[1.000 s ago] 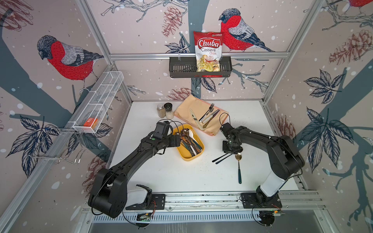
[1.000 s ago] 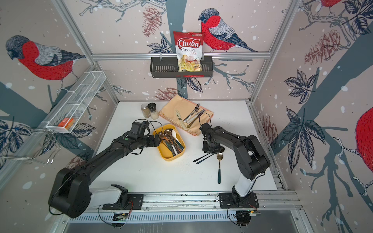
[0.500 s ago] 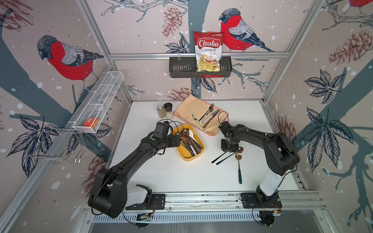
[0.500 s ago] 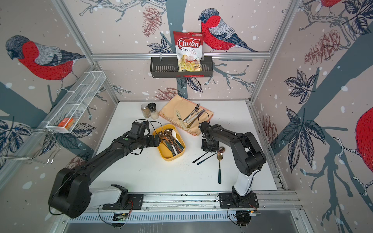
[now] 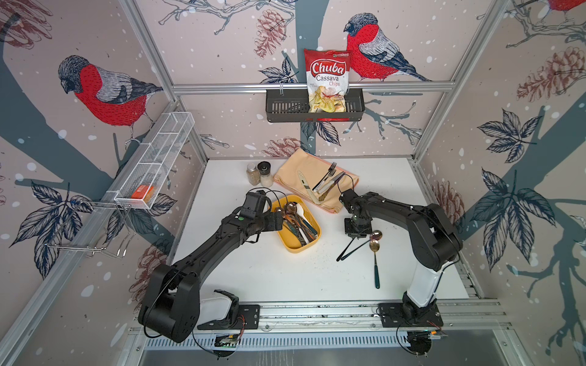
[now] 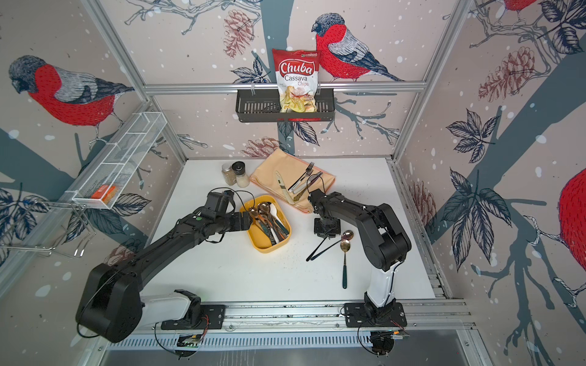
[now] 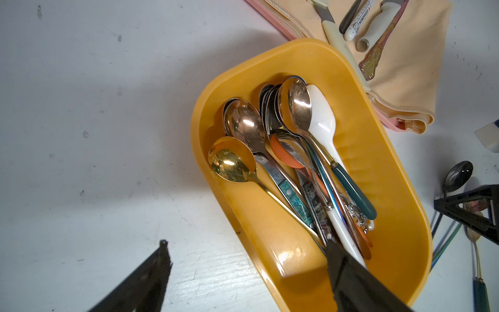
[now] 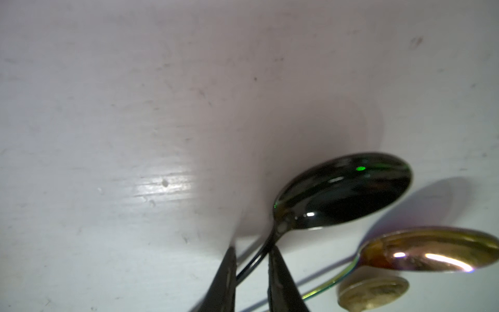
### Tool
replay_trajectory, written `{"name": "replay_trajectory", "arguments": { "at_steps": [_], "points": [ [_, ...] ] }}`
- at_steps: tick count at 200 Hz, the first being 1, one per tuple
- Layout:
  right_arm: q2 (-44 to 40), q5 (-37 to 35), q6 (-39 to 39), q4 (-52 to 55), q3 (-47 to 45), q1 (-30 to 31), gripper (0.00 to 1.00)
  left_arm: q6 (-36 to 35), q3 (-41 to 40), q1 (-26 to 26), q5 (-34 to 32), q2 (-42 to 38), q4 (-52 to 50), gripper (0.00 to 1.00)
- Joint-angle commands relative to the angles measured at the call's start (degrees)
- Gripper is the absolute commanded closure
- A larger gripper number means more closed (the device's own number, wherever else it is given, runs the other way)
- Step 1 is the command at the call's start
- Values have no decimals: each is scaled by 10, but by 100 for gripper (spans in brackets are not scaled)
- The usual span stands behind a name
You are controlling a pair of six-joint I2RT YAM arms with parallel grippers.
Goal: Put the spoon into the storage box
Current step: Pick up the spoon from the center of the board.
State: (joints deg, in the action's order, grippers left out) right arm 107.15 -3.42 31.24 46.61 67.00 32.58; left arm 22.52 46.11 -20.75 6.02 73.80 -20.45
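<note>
We see the left gripper [image 7: 247, 243] spread wide at the yellow storage box [image 7: 383, 167]; the right gripper [image 8: 253, 248] straddles the black spoon [image 8: 343, 189] at its neck (whether gripping, we cannot tell).

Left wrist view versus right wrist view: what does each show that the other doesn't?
Left wrist only: the box full of spoons, the cloth with cutlery, the open left claw. Right wrist only: how the right claw straddles the neck of the black spoon. Both: that spoon, the iridescent spoon, gold spoon, table.
</note>
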Motion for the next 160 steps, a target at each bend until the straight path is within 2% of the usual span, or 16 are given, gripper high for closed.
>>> {"name": "replay_trajectory", "arguments": {
  "at_steps": [1, 79, 160],
  "points": [
    [24, -4, -1, -36, 3, 9, 79, -1, 3, -2, -4, -1, -12, 9],
    [48, 17, 15, -43, 25, 30, 88, -2, 4, -1, -11, -4, -17, 9],
    [24, 34, 33, -59, 5, 38, 95, 1, 8, -1, -13, -4, -21, 8]
  ]
}}
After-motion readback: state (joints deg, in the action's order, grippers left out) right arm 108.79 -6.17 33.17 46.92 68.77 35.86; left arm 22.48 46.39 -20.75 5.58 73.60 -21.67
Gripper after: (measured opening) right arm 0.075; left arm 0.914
